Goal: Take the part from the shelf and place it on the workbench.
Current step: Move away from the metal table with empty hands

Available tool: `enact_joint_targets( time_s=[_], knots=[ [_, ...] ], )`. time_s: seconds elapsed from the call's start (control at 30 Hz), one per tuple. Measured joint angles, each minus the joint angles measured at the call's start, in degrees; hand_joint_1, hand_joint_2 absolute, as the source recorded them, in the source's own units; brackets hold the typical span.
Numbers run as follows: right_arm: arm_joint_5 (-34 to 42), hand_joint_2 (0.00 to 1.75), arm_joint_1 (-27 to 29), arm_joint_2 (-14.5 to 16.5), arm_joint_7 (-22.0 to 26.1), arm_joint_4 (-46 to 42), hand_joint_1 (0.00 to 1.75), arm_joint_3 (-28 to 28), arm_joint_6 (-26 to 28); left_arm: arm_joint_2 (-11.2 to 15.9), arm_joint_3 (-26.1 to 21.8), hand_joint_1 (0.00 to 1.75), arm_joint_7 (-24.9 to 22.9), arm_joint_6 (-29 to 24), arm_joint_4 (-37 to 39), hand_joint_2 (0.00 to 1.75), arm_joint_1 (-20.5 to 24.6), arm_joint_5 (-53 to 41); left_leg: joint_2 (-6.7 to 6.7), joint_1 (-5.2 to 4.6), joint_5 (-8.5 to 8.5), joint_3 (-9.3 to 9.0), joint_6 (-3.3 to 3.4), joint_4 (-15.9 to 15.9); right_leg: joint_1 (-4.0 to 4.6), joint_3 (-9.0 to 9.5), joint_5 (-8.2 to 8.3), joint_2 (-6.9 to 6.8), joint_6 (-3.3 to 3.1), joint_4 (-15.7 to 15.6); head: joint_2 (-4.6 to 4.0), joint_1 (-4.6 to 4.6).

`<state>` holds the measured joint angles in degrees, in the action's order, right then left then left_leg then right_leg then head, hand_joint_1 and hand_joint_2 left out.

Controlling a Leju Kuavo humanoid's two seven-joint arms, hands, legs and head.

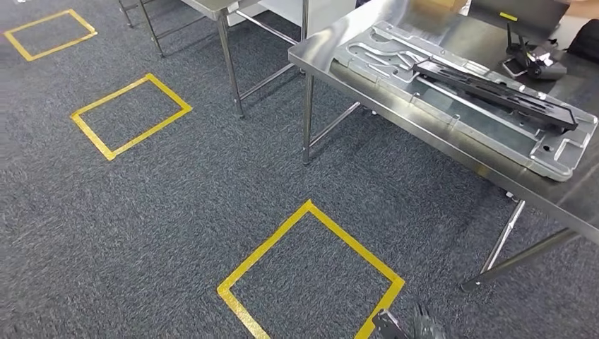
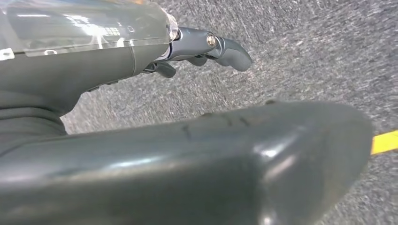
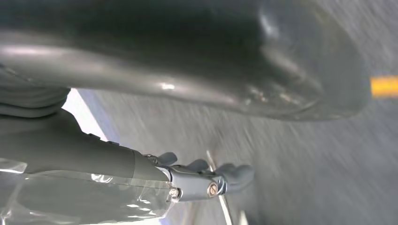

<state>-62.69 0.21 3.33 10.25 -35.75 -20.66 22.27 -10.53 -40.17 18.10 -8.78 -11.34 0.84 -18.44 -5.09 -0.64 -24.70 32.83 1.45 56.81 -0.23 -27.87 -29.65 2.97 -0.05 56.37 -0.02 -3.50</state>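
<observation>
A steel workbench is seen at upper right of the head view, standing on grey carpet. On it a large silver tray is laid, and a long black part rests lengthwise on the tray. A dark device sits beyond the part, near the bench's far side. Three yellow tape squares are marked on the carpet; a second table is seen further back. The left hand is shown over carpet, nothing held, fingers slightly curled and apart. The right hand is likewise shown empty, fingers loosely extended, in a blurred view.
</observation>
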Motion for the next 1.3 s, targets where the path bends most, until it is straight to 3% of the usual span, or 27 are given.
enact_joint_targets(
  time_s=[0.03,0.1,0.17,0.23,0.27,0.3,0.33,0.37,0.43,0.47,0.53,0.57,0.63,0.7,0.73,0.77,0.8,0.87,0.93,1.0,1.07,1.1,1.17,1.23,1.3],
  knots=[
    [1.0,0.0,-0.5,-0.1,-0.8,2.8,0.0,-0.9,-1.5,0.0,0.0,0.0,0.1,-0.4,0.0,0.0,0.0,-0.1,-0.45,-0.01,0.14,0.1,-0.31,0.0,-0.09,0.04,0.18,-0.54,-0.21,-0.2,0.0,0.01],
    [4.0,0.0,-1.2,-0.1,-3.4,8.2,0.0,-3.1,-5.5,0.2,0.0,0.0,0.4,-1.4,0.0,0.0,-0.1,-0.4,0.64,-0.07,-0.8,0.8,-0.87,1.3,-0.32,0.24,0.51,-1.79,-0.76,-0.8,0.0,0.0],
    [7.2,0.0,-1.0,-0.1,-7.4,12.8,0.0,-6.2,-10.1,0.3,0.0,0.0,0.7,-2.3,0.0,0.0,-0.1,-0.8,3.0,0.07,-4.33,3.24,-1.48,6.8,-0.4,0.29,0.73,-3.3,-1.17,-1.1,0.0,0.0],
    [9.0,0.0,-0.5,-0.1,-10.2,16.0,0.0,-9.1,-12.8,0.3,0.0,0.0,0.8,-3.2,0.0,0.0,-0.1,-1.0,4.09,0.52,-7.99,6.61,-2.12,14.7,-0.34,0.08,0.73,-4.8,-1.27,-1.0,0.0,0.0],
    [9.4,0.0,-0.3,-0.1,-10.8,17.1,0.0,-10.2,-13.4,0.3,0.0,0.0,0.8,-3.6,0.0,0.0,-0.1,-1.0,4.34,0.77,-8.47,7.46,-2.37,16.9,-0.33,-0.02,0.72,-5.49,-1.28,-0.9,0.0,0.0],
    [9.6,0.0,-0.4,-0.1,-11.1,18.0,0.0,-11.0,-13.8,0.3,0.0,0.0,0.8,-4.0,0.0,0.0,-0.2,-1.1,4.58,1.0,-7.75,7.12,-2.56,16.7,-0.34,-0.09,0.7,-6.09,-1.25,-0.9,0.0,0.0],
    [9.8,0.0,-0.5,-0.1,-11.4,18.7,0.0,-11.7,-14.1,0.3,0.0,0.0,0.8,-4.4,0.0,0.0,-0.2,-1.1,4.95,1.17,-6.06,5.54,-2.66,14.2,-0.36,-0.07,0.65,-6.65,-1.17,-0.8,0.0,-0.01],
    [9.9,0.0,-0.7,-0.1,-11.6,19.3,0.0,-12.2,-14.4,0.3,0.0,0.0,0.8,-4.8,0.0,0.0,-0.1,-1.1,5.73,1.27,-4.06,3.14,-2.65,10.0,-0.36,0.03,0.56,-7.2,-1.04,-0.8,0.0,0.0],
    [10.1,0.0,-1.0,-0.1,-12.0,20.2,0.0,-13.0,-14.7,0.2,0.0,0.0,0.8,-5.2,0.0,0.0,0.2,-1.2,7.7,0.92,-1.87,-1.17,-2.24,2.5,-0.21,0.21,0.33,-8.24,-0.57,-0.7,0.0,0.01],
    [10.2,0.0,-1.1,-0.1,-12.1,20.6,0.0,-13.5,-15.0,0.1,0.0,0.0,0.9,-5.1,0.0,0.0,0.3,-1.4,8.33,0.67,-1.76,-2.04,-1.85,0.8,-0.11,0.27,0.25,-8.71,-0.27,-0.6,0.0,0.01],
    [10.6,0.0,-1.5,-0.1,-12.0,21.2,0.0,-14.3,-15.6,0.2,0.0,0.0,1.3,-4.1,0.0,0.0,0.4,-1.6,7.9,0.35,-1.87,-1.85,-1.02,0.1,0.03,0.37,0.23,-9.73,0.34,-0.6,0.0,0.01],
    [10.9,0.0,-1.8,-0.2,-11.7,21.4,0.0,-14.7,-15.9,0.3,0.0,0.0,1.6,-3.5,0.0,0.0,0.3,-1.8,7.38,0.48,-1.8,-1.84,-0.66,-0.2,-0.04,0.42,0.06,-9.63,0.68,-0.4,0.0,0.01],
    [11.3,0.0,-2.1,-0.2,-10.6,21.6,0.0,-15.5,-16.2,0.4,0.0,0.0,2.3,-2.9,0.0,0.0,0.3,-1.9,6.25,0.73,-1.56,-1.86,0.18,-0.8,-0.24,-0.55,-1.51,-7.29,1.16,1.8,0.0,0.02],
    [11.4,0.0,-2.0,-0.1,-8.7,22.0,0.0,-16.1,-16.3,0.5,0.0,0.0,3.4,-2.9,0.0,0.0,0.4,-1.9,5.04,0.63,-1.61,-1.84,0.92,-1.1,-0.5,-4.32,-4.92,-4.19,1.27,9.0,0.0,0.02],
    [11.3,0.0,-2.0,-0.1,-7.4,22.1,0.0,-16.4,-16.3,0.5,0.0,0.0,3.7,-3.0,0.0,0.0,0.4,-1.9,4.34,0.49,-1.69,-1.84,1.15,-1.1,-0.57,-6.75,-6.35,-3.52,1.28,13.3,0.0,0.03],
    [11.2,0.0,-1.9,-0.2,-6.2,22.3,0.0,-16.6,-16.3,0.5,0.0,0.0,4.0,-3.2,0.0,0.0,0.4,-1.9,3.62,0.36,-1.72,-1.96,1.2,-1.0,-0.57,-8.63,-6.82,-3.28,1.29,16.5,0.0,0.03],
    [11.1,0.0,-1.9,-0.2,-4.9,22.4,0.0,-16.8,-16.3,0.5,0.0,0.0,4.1,-3.4,0.0,0.0,0.4,-2.0,2.91,0.28,-1.72,-2.16,1.17,-1.0,-0.57,-9.54,-6.15,-3.18,1.28,17.4,0.0,0.03],
    [10.9,0.0,-2.1,-0.1,-3.2,22.6,0.0,-17.0,-16.3,0.5,0.0,0.0,3.8,-3.7,0.0,0.0,0.3,-2.4,1.55,0.25,-1.77,-2.68,0.9,-0.7,-0.59,-8.11,-1.97,-2.68,1.09,12.7,0.0,0.03],
    [10.6,0.0,-2.2,-0.1,-2.8,22.8,0.0,-17.1,-16.3,0.5,0.0,0.0,3.3,-3.4,0.0,0.0,0.3,-2.7,0.31,0.27,-2.05,-2.66,0.52,-0.2,-0.75,-5.33,1.95,0.28,0.68,5.1,0.0,0.03],
    [10.3,0.0,-2.3,0.1,-3.8,23.1,0.0,-17.2,-16.4,0.6,0.0,0.0,2.8,-2.7,0.0,0.0,0.3,-2.8,-0.9,0.53,-2.17,-2.02,-0.12,0.2,-0.73,-4.31,2.91,2.62,0.37,1.7,0.0,0.03],
    [10.0,0.0,-2.5,0.4,-5.6,23.3,0.0,-17.2,-16.9,0.7,0.0,0.0,2.5,-2.4,0.0,0.0,0.2,-3.0,-2.25,0.82,-2.13,-1.59,-0.98,0.2,-0.67,-4.14,2.78,1.77,0.01,1.2,0.0,0.03],
    [10.0,0.0,-2.6,0.7,-6.6,23.4,0.0,-17.2,-17.1,0.8,0.0,0.0,2.4,-2.4,0.0,0.0,0.1,-3.1,-1.98,0.8,-2.38,-1.46,-1.32,0.5,-0.74,-3.82,2.8,1.04,-0.31,0.8,0.0,0.03],
    [9.9,0.0,-2.3,1.0,-8.5,23.5,0.0,-17.3,-17.6,0.9,0.0,0.0,2.4,-1.9,0.0,0.0,0.0,-3.3,0.63,0.67,-4.53,0.12,-1.86,4.1,-0.91,-3.18,2.81,-0.68,-1.02,0.1,0.0,0.02],
    [9.9,0.0,-2.0,1.2,-10.0,23.6,0.0,-17.5,-18.0,1.1,0.0,0.0,2.5,-0.8,0.0,0.0,0.0,-3.6,3.61,0.84,-8.15,3.93,-2.25,11.6,-0.62,-2.91,2.57,-2.43,-1.42,0.0,0.0,0.01],
    [9.9,0.0,-1.9,1.3,-10.9,23.6,0.0,-17.8,-18.2,1.2,0.0,0.0,2.4,-0.3,0.0,0.0,-0.2,-4.0,4.43,1.09,-9.68,6.84,-2.58,17.0,-0.48,-2.8,2.3,-4.08,-1.46,0.1,0.0,0.01]
  ],
)
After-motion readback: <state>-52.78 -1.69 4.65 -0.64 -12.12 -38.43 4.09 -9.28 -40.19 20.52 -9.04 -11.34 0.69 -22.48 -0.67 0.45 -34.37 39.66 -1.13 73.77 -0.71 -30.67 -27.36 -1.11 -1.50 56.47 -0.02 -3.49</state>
